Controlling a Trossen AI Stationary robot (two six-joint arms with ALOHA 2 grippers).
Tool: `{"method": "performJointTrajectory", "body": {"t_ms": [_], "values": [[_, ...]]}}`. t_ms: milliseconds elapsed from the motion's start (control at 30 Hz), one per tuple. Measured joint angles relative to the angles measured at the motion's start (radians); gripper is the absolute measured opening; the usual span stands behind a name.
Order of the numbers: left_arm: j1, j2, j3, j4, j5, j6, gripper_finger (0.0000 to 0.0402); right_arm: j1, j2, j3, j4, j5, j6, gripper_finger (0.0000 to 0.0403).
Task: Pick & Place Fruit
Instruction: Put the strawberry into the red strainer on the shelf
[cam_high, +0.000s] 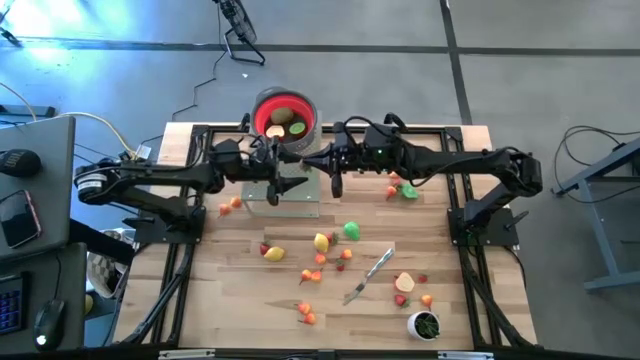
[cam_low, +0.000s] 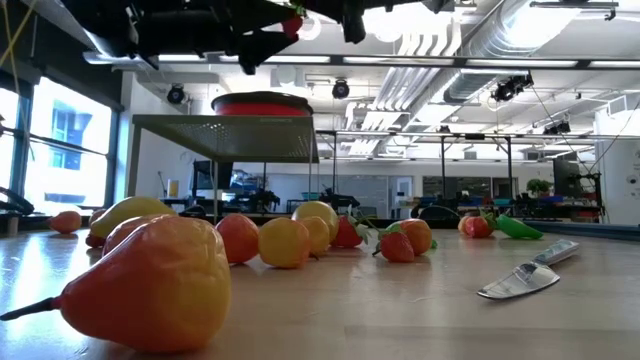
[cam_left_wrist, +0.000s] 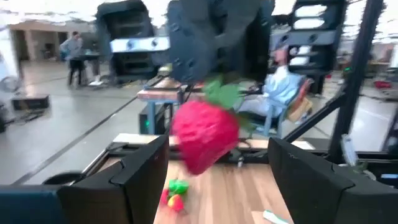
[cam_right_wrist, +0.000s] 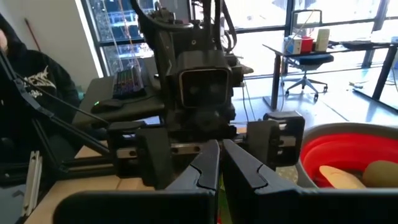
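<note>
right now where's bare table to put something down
The near-left corner of the table is bare, left of the two small fruits, and so is the strip before the left arm's base. The middle is crowded: scattered fruit, the knife and the white cup near-right.

I see left arm (cam_high: 160, 185): matte black, jointed, silver-ringed base, black cables alongside. Right arm (cam_high: 470, 165): same black build, small green light at wrist.

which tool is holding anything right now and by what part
The right tool is shut on the green leafy top of the strawberry; the left tool is open, holding nothing.
</note>
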Motion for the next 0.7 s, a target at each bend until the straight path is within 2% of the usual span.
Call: {"method": "performJointTrajectory", "body": {"t_ms": [700], "values": [[0.000,0.007,0.048,-0.015,0.043,0.007,0.0267,0.000,0.000,0.000,0.043,-0.014,-0.022,0.0004]]}}
